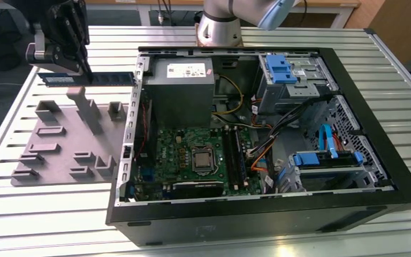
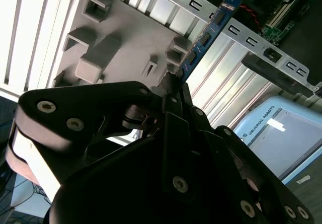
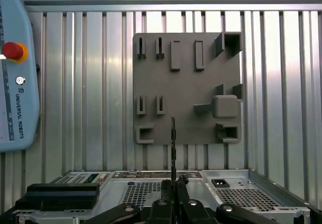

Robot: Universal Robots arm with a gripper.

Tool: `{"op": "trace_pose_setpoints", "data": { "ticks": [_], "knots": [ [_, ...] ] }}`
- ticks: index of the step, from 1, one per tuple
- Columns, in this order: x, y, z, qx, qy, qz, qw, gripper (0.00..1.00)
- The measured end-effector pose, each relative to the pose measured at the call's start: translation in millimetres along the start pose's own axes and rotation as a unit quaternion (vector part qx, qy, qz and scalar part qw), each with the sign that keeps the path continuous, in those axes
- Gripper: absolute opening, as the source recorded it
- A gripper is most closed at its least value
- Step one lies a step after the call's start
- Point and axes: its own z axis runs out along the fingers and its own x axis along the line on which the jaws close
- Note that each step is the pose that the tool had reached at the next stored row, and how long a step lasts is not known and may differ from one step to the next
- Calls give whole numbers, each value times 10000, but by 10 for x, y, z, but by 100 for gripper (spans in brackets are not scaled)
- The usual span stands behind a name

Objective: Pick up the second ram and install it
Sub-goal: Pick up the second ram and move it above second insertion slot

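And here's the gripper [image 1: 84, 72], hanging at 10 o'clock in the exterior view. Its matte black fingers are clamping the second ram [image 1: 113, 78], and the stick is riding in the air outside the computer case [image 1: 263, 217].

The second ram is lying level and on edge. It's a long, narrow, flat blue board with a row of small dark chips. 1 end is pointing to 9 o'clock. The other is reaching toward 3 o'clock and stopping just beside the case's silver metal rim.

At 6 o'clock from the gripper, the gray fixture [image 1: 59, 144] is resting on the slatted table [image 1: 41, 214]. It's a dull moulded plate with blocky posts and rectangular pockets. The table itself is showing ribbed, brushed metal.

Inside the open case, the power supply [image 1: 180, 91], a plain gray metal box, is sitting at 12 o'clock. The green motherboard [image 1: 184, 139] is lying at 6 o'clock from it, carrying a square, shiny processor socket [image 1: 203, 159]. Blue plastic drive caddies [image 1: 280, 68] are sitting over at 3 o'clock.

In the second wrist view, the gripper [image 2: 175, 83] is pinching the blue board [image 2: 209, 30] flat between its tips. In the first wrist view, the board is appearing edge-on as a thin dark line [image 3: 173, 138] over the fixture's edge [image 3: 186, 93]. A smooth pale-blue teach pendant [image 3: 15, 103] with a round red button [image 3: 12, 50] is lying on the slats.
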Motion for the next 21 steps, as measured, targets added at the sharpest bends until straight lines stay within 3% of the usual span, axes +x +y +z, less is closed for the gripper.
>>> {"op": "trace_pose_setpoints", "data": {
  "ticks": [21],
  "knots": [
    [-3,-109,-2,0,0,0,10000,14]
  ]
}}
